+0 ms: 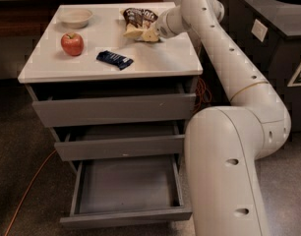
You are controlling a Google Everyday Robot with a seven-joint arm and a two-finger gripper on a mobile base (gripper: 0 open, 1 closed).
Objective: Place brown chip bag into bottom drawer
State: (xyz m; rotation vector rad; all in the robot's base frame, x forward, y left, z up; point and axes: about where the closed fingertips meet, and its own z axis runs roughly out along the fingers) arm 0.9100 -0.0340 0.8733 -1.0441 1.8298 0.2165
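Your gripper [151,32] sits at the back of the counter [160,60], right up against the brown chip bag [138,17]; the blue bar [114,59], apple [72,44] and bowl [75,17] take up the left half, while the right front strip is bare; the bottom drawer [126,216] is pulled out furthest and open from above, though the middle drawer [118,147] overhangs its back part; your own arm [224,171] bulks just beside its right front corner.
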